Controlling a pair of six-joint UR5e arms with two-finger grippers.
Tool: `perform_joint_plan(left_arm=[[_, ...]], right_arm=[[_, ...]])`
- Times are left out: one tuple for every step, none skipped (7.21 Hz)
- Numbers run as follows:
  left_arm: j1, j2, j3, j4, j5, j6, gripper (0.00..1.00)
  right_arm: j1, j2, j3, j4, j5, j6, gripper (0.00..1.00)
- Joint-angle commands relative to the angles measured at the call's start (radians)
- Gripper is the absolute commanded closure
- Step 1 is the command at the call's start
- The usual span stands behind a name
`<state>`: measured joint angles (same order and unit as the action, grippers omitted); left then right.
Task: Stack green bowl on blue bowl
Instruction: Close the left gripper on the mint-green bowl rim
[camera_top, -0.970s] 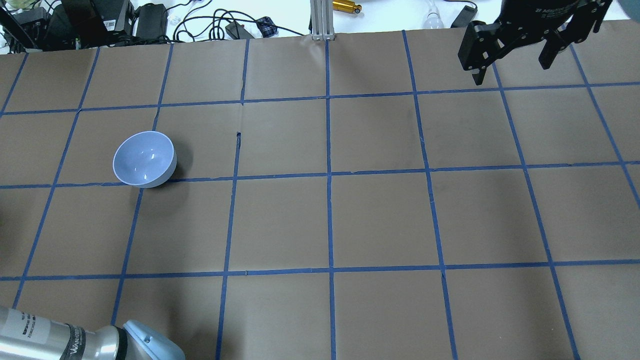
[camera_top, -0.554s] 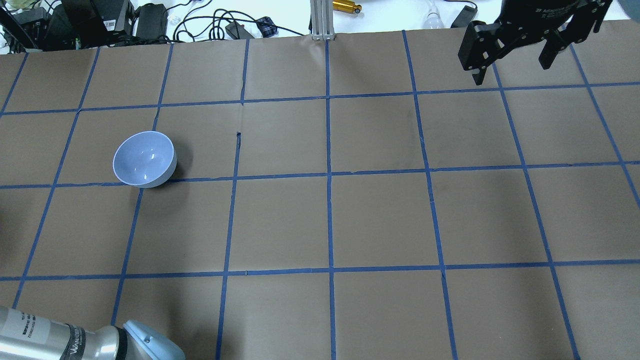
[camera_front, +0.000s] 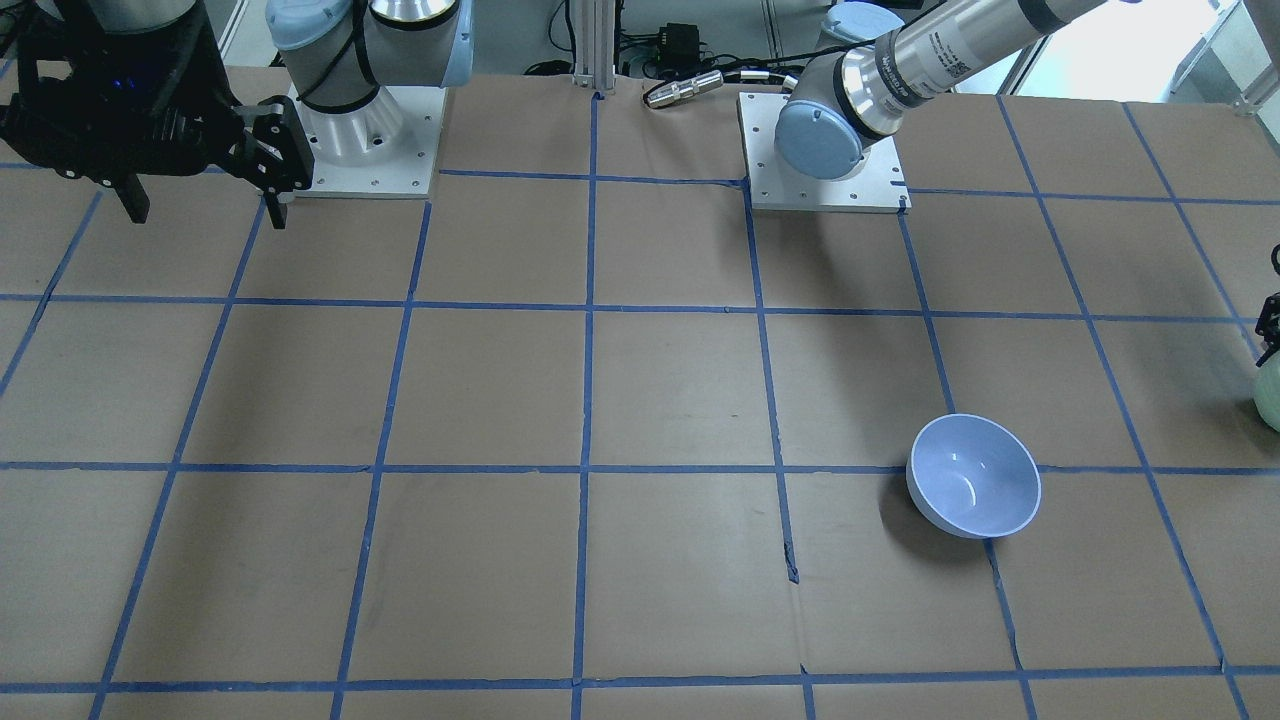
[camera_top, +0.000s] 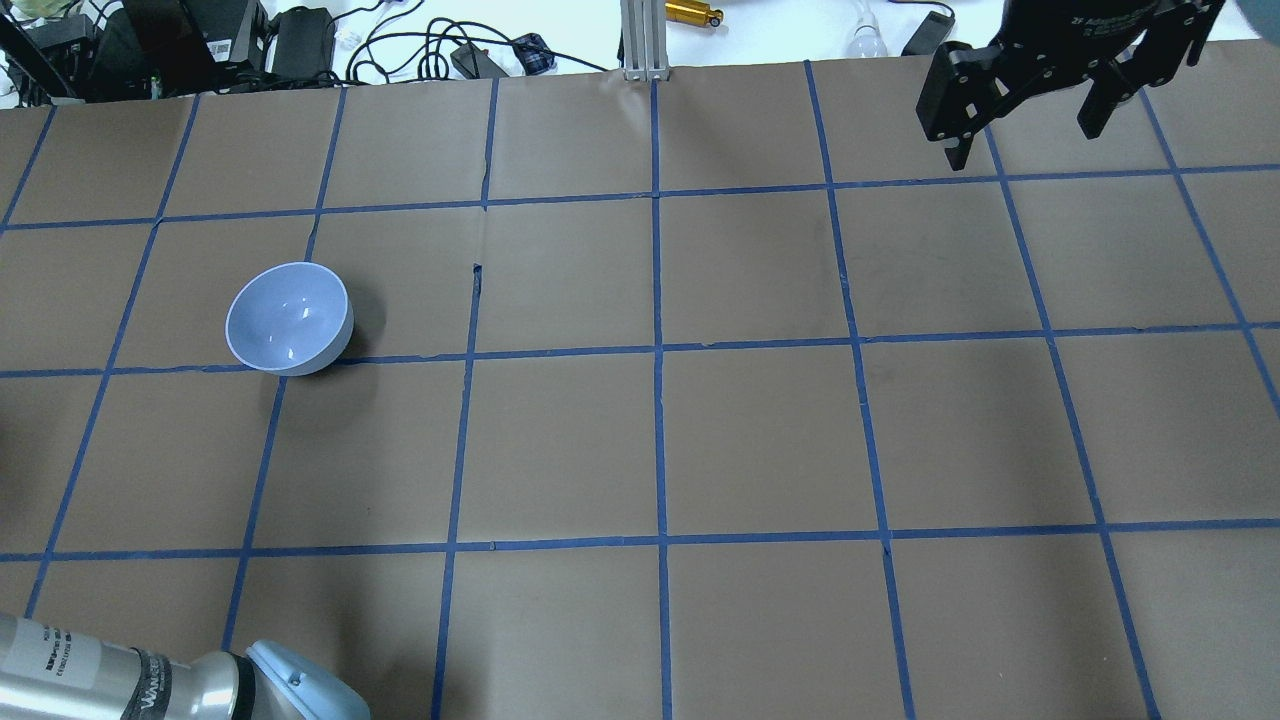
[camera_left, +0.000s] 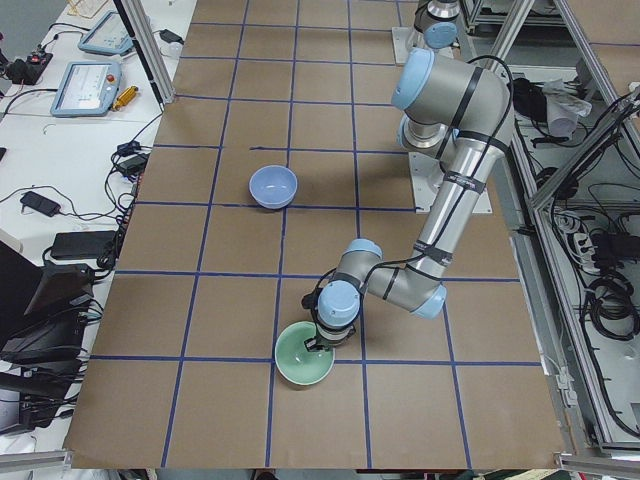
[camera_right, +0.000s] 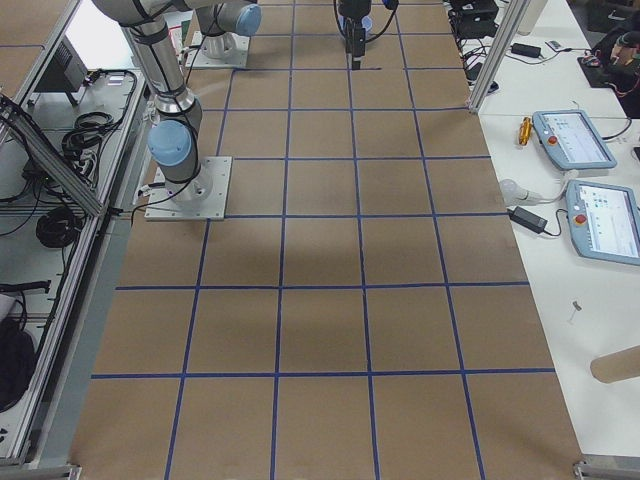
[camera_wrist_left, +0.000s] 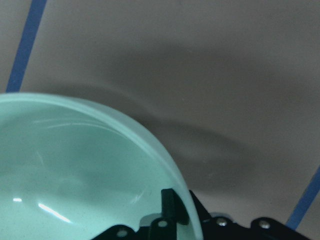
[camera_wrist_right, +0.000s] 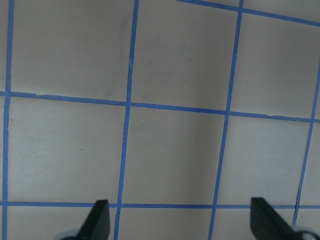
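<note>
The blue bowl (camera_top: 288, 318) stands upright on the brown paper at the left; it also shows in the front view (camera_front: 973, 476) and the left side view (camera_left: 273, 186). The green bowl (camera_left: 305, 356) is near the table's left end, out of the overhead view, with only an edge in the front view (camera_front: 1270, 400). My left gripper (camera_wrist_left: 181, 212) holds its rim (camera_wrist_left: 125, 130), one finger inside and one outside. My right gripper (camera_top: 1022, 142) hangs open and empty over the far right of the table, also seen in the front view (camera_front: 205, 212) and the right wrist view (camera_wrist_right: 182, 215).
The table (camera_top: 760, 440) is brown paper with a blue tape grid. Cables and boxes (camera_top: 200, 40) lie beyond the far edge, beside a metal post (camera_top: 640, 40). The arm bases (camera_front: 360, 130) stand on the robot's side. Pendants (camera_right: 580, 140) lie on a side bench.
</note>
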<state>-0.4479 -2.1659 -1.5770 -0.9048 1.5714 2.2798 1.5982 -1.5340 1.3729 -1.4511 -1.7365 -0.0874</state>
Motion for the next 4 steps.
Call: perform_joint_plan(left_arm=[[0.0, 0.012, -0.006, -0.006, -0.002, 0.001, 1.0], [0.0, 0.027, -0.011, -0.044, 0.002, 0.0, 1.0], [-0.005, 0.047, -0.014, -0.054, 0.006, -0.002, 1.0], [-0.012, 0.073, -0.014, -0.096, 0.006, -0.011, 1.0]], right_arm=[[0.0, 0.0, 0.0, 0.0, 0.0, 0.0, 0.0], [0.0, 0.0, 0.0, 0.0, 0.0, 0.0, 0.0], [0.0, 0.0, 0.0, 0.0, 0.0, 0.0, 0.0], [0.0, 0.0, 0.0, 0.0, 0.0, 0.0, 0.0]])
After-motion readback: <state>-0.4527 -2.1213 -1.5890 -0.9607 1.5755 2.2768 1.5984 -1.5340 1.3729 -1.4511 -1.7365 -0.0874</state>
